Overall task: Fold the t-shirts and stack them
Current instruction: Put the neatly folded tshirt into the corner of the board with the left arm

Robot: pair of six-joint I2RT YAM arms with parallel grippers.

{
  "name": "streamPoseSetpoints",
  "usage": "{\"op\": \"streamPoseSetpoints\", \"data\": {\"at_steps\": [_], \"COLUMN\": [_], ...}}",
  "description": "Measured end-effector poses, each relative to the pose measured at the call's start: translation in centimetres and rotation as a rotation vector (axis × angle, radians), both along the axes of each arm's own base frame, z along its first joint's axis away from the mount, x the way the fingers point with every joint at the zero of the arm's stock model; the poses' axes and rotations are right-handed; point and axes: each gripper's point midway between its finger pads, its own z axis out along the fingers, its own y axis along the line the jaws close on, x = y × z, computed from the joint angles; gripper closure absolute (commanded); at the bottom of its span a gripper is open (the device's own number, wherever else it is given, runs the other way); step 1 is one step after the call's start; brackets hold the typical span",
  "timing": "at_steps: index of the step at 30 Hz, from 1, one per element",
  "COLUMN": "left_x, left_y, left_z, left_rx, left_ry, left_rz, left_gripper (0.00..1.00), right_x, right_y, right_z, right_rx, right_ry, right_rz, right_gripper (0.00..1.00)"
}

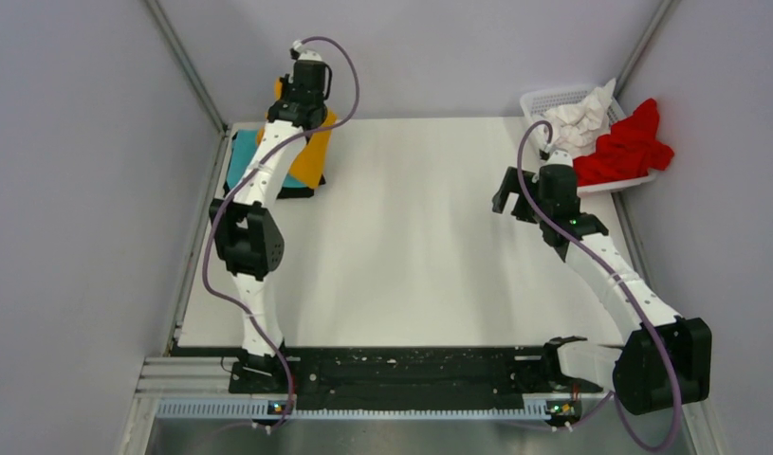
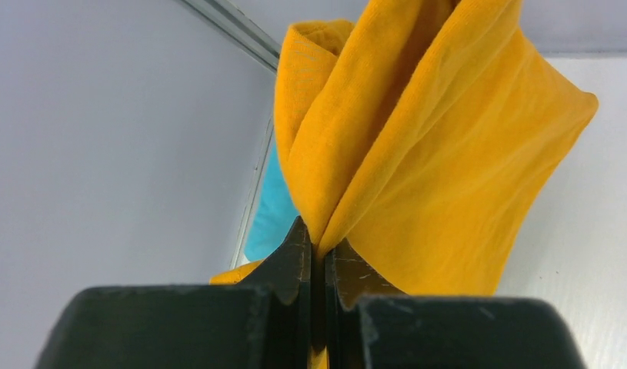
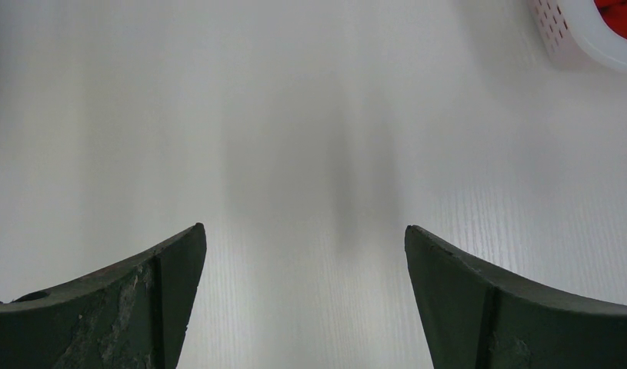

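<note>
- here, the left gripper (image 2: 318,244) is at the far left corner of the flat white table (image 1: 411,246). its two dark fingers are pressed almost together on a bunched fold of the soft mustard-orange cloth t-shirt (image 2: 418,169).
- from that pinch the mustard-orange shirt fans out in gathered folds. in the top view it spreads below the left wrist, over the pile in that corner.
- under it lies a flat turquoise cloth t-shirt (image 1: 238,159), its left part showing beside the arm, close to the left wall.
- a strip of a black cloth t-shirt (image 1: 297,192) shows along the near side of the pile, beneath the turquoise one. how it is folded cannot be told.
- the right gripper (image 3: 304,231) hovers over bare table on the right half, well apart from the pile. its jaws are spread wide with nothing between them.
- a white plastic mesh basket (image 1: 553,98) stands at the far right corner, just beyond the right gripper.
- in the basket sit a crumpled white cloth t-shirt (image 1: 577,123) and a crumpled red cloth t-shirt (image 1: 629,147). the red one spills over the basket's right rim.
</note>
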Motion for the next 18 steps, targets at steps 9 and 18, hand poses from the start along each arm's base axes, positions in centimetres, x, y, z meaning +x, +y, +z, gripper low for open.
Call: {"op": "streamPoseSetpoints", "data": {"at_steps": [9, 18], "left_x": [1.2, 2.7], "left_y": [6.0, 10.9], "left_z": [-0.9, -8.7], "left_rx": [-0.071, -0.115], "left_ry": [-0.007, 0.111], "left_rz": [0.064, 0.13], "left_gripper": [1.0, 0.86], "right_x": [0.0, -0.2], "right_y": [-0.6, -1.1], "right_z": [-0.5, -2.4], "right_rx": [-0.025, -0.055], "right_ry": [0.013, 0.079], "right_rz": [-0.025, -0.041], "right_gripper": [0.01, 0.01]}}
